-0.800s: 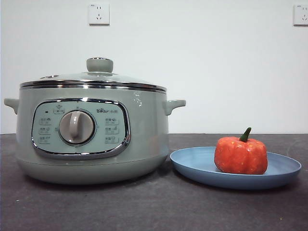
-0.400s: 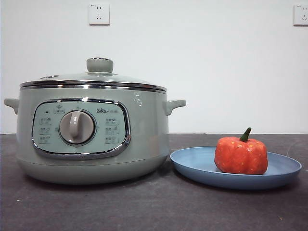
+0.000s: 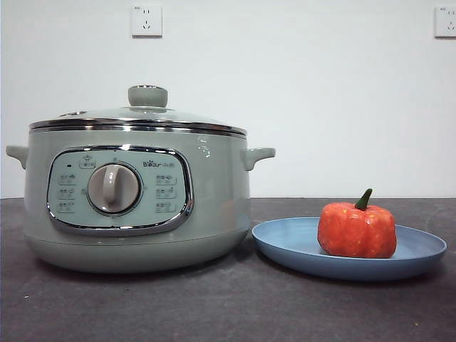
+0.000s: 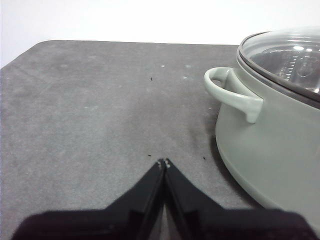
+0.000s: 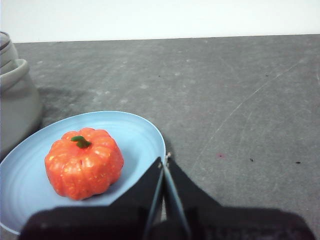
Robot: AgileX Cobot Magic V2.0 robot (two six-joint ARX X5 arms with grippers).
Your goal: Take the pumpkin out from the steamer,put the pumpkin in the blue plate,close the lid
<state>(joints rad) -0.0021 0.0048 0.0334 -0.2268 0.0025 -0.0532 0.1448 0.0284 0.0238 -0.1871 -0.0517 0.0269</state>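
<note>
The orange-red pumpkin [image 3: 357, 229] with a green stem sits upright in the blue plate [image 3: 292, 246], to the right of the sage-green steamer [image 3: 214, 206]. The glass lid [image 3: 139, 117] with its green knob rests shut on the steamer. In the right wrist view my right gripper [image 5: 164, 161] is shut and empty, beside the plate's [image 5: 140, 135] edge and apart from the pumpkin [image 5: 83, 162]. In the left wrist view my left gripper [image 4: 163, 163] is shut and empty over bare table, apart from the steamer's [image 4: 270, 145] side handle [image 4: 231, 93]. Neither gripper shows in the front view.
The dark grey table [image 3: 228, 306] stretches in front of the steamer and plate. A white wall with two sockets [image 3: 146, 21] stands behind. The table's far edge and a rounded corner [image 4: 40, 46] show in the left wrist view.
</note>
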